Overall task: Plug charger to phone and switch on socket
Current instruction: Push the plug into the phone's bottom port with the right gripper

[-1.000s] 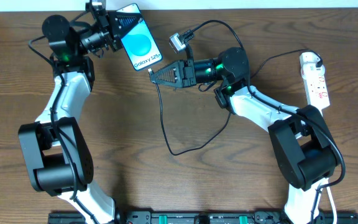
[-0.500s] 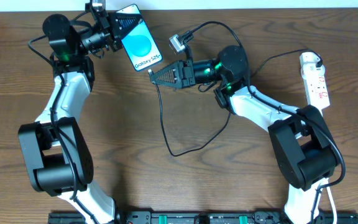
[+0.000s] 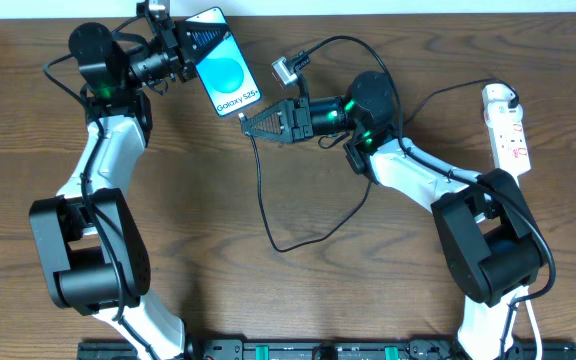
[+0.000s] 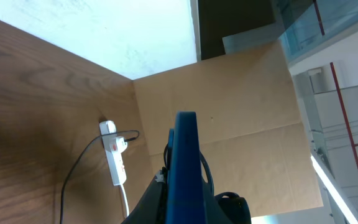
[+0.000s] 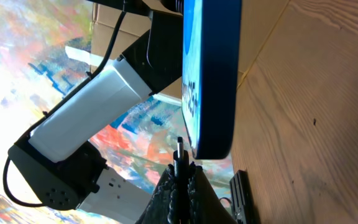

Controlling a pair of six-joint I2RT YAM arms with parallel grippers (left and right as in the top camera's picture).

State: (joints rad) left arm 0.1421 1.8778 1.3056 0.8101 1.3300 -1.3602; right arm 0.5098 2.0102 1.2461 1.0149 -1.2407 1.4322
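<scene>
plugging-in step. left pincer [image 3: 194, 46] is clamped on the phone [image 3: 224, 62]. right pincer [image 3: 250, 120] pinches the charger [image 3: 260, 185] tip just ahead of itself, short of the phone's lower edge. next, i judge: line up the tip and push it in. the socket [image 3: 509, 126] lies well behind the right pincer.

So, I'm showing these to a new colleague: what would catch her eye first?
The bright cyan phone, gripped by the left claw at the far edge of the table, stands out first. Next is the right claw, pinching the charger by its plug tip right at the phone's lower end, black cable looping across the wood. The white socket lies at the right edge.
</scene>
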